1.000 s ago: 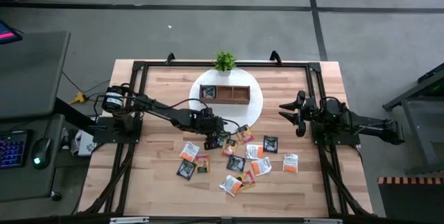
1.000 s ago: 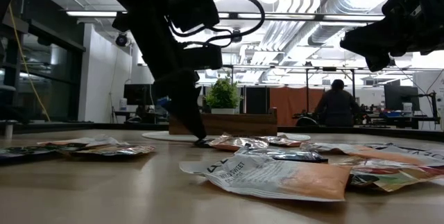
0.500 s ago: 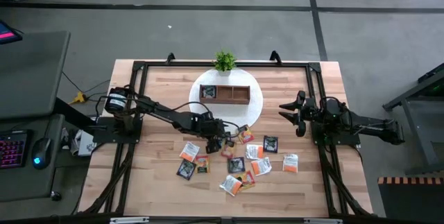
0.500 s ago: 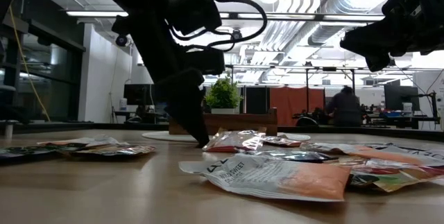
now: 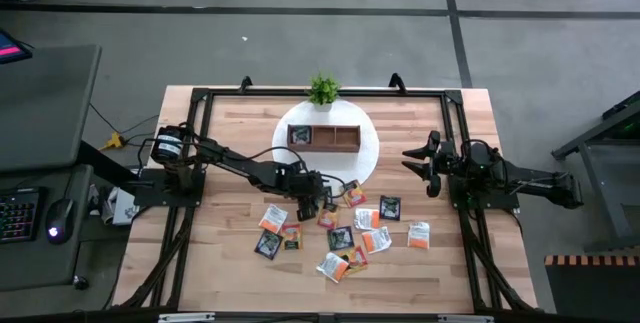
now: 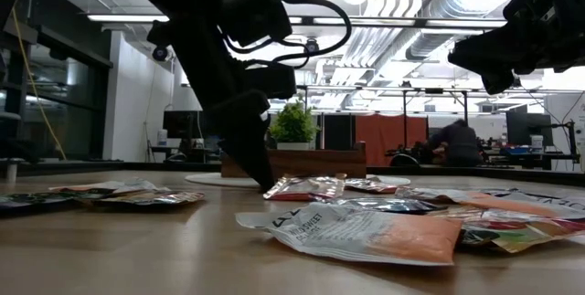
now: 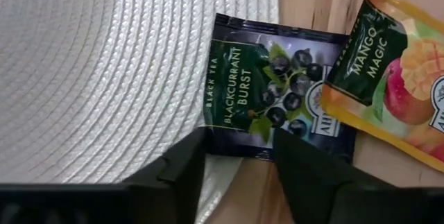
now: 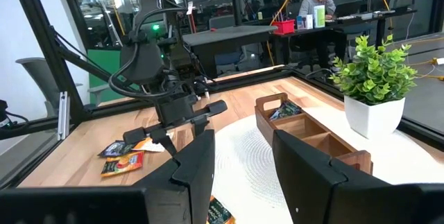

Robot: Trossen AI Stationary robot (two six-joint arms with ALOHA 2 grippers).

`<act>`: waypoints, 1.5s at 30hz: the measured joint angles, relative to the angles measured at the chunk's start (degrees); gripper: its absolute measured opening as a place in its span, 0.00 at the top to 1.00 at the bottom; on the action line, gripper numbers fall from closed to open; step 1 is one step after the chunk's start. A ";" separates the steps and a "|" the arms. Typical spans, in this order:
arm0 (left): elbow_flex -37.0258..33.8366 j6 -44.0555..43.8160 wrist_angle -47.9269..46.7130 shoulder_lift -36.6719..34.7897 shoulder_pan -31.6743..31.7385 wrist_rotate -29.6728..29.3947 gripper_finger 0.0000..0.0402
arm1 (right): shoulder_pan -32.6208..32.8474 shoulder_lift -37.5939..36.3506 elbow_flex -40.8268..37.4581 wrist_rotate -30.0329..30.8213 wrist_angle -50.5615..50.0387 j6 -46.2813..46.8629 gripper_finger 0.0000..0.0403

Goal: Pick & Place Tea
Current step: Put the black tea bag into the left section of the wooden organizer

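My left gripper (image 7: 239, 158) spreads its fingers around a blackcurrant sachet (image 7: 277, 96) lying half on the white mat (image 7: 104, 78), mid-bench (image 5: 230, 133); right gripper (image 5: 420, 163) waits, fingers apart.

I see the surface (image 5: 230, 123) from straight overhead and level at its edge; both views share the sachets (image 5: 340, 235).

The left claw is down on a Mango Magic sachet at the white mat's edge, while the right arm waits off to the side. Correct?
Not quite: the left wrist view shows the left claw over the Blackcurrant Burst sachet; the Mango Magic sachet lies beside it. The rest holds.
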 joint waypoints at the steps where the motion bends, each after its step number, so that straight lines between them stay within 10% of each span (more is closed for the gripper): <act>1: -0.04 0.00 -0.02 0.00 0.00 -0.04 0.66 | -0.02 0.00 0.00 0.00 0.00 -0.02 0.65; 15: -0.05 -0.20 -0.94 0.04 0.09 -0.11 0.98 | -0.02 0.00 0.00 0.00 0.00 -0.02 0.65; 45: 4.68 0.42 -10.97 -3.08 0.13 -4.94 1.00 | -0.02 0.39 0.00 0.00 0.02 -0.02 0.65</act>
